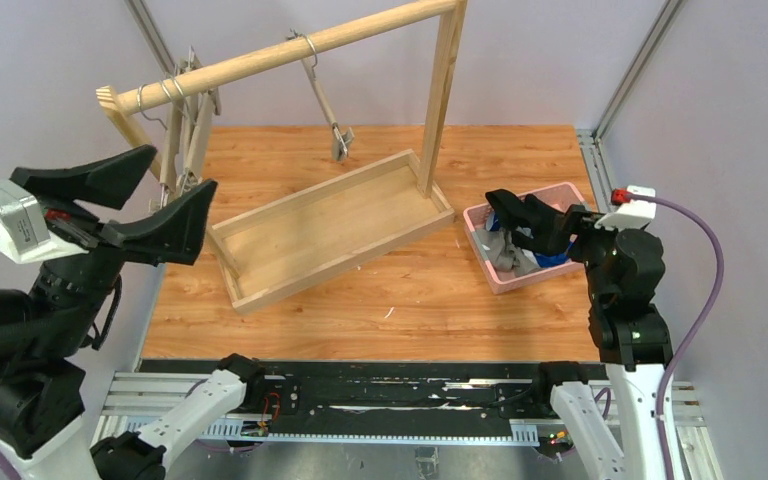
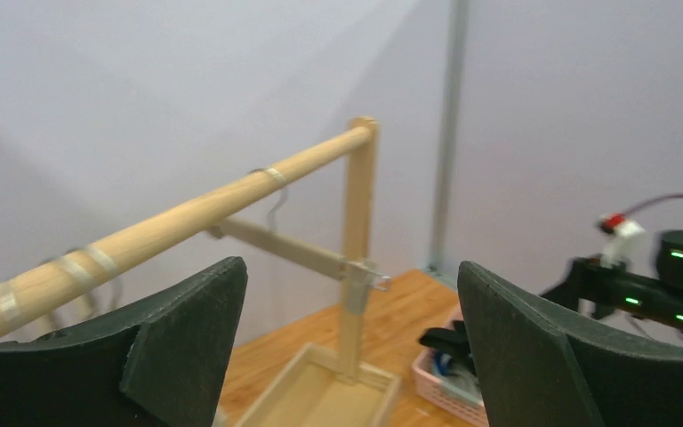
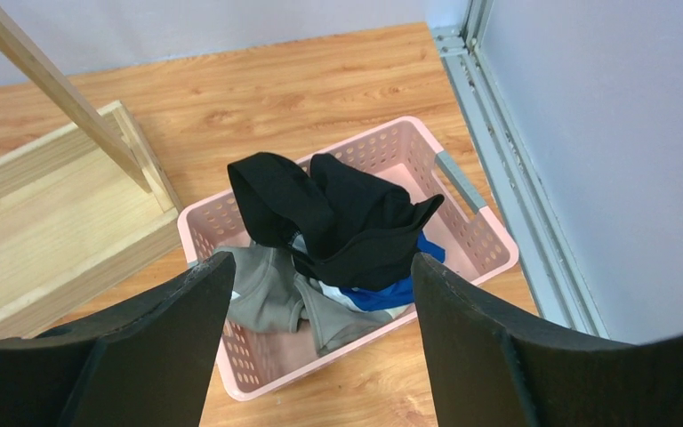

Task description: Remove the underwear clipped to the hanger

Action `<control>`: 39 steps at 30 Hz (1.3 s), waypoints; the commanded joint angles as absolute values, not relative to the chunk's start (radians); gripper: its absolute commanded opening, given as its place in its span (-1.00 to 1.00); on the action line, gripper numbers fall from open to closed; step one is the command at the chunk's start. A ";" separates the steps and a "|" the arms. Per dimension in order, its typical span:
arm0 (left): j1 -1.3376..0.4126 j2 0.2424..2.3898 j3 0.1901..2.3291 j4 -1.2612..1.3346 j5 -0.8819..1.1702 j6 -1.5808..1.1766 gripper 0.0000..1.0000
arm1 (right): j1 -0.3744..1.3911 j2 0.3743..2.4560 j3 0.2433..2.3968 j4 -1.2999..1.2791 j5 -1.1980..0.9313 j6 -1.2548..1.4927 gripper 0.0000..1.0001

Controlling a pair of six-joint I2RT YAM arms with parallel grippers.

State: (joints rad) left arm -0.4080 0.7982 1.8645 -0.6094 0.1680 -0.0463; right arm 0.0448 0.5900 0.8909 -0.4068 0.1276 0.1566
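All three underwear lie in the pink basket (image 3: pixel 267 385). The black briefs (image 3: pixel 338 213) are on top, the grey-beige briefs (image 3: pixel 267 294) at the near left, and the blue briefs (image 3: pixel 382 295) peek out underneath. My right gripper (image 3: pixel 320 265) is open and empty well above the table, at the basket's right side; it also shows in the top view (image 1: pixel 497 212). The clip hanger (image 1: pixel 322 98) hangs bare from the wooden rail (image 1: pixel 280 55), with more bare hangers (image 1: pixel 185 130) at the rail's left end. My left gripper (image 1: pixel 182 172) is open and empty, raised beside those left hangers.
The rack's wooden tray base (image 1: pixel 330 225) sits mid-table with an upright post (image 1: pixel 440 100). The pink basket (image 1: pixel 516 284) stands right of it, near the metal frame rail (image 1: pixel 588 160) at the table's right edge. Walls enclose the back and sides.
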 commanded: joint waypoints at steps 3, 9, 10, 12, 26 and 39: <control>-0.404 0.731 1.784 -0.741 -0.354 0.106 0.96 | 0.035 0.512 0.903 -0.398 0.185 0.146 0.49; -0.405 0.694 1.655 -0.756 -0.672 0.154 0.96 | 0.035 0.464 0.907 -0.406 0.197 0.144 0.49; -0.405 0.693 1.635 -0.754 -0.705 0.157 0.96 | 0.035 0.464 0.908 -0.408 0.188 0.143 0.49; -0.405 0.699 1.605 -0.752 -0.761 0.157 0.96 | 0.035 0.469 0.913 -0.414 0.180 0.140 0.49; -0.405 0.751 1.512 -0.686 -0.829 0.178 0.96 | 0.035 0.510 0.896 -0.412 0.135 0.141 0.49; -0.305 0.836 1.462 -0.654 -0.715 0.153 0.99 | 0.035 0.519 0.883 -0.409 0.097 0.150 0.49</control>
State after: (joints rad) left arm -0.3637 0.8242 1.4723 -0.6903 -0.7963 0.1860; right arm 0.0448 0.5144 0.8909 -0.4244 0.1211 0.1528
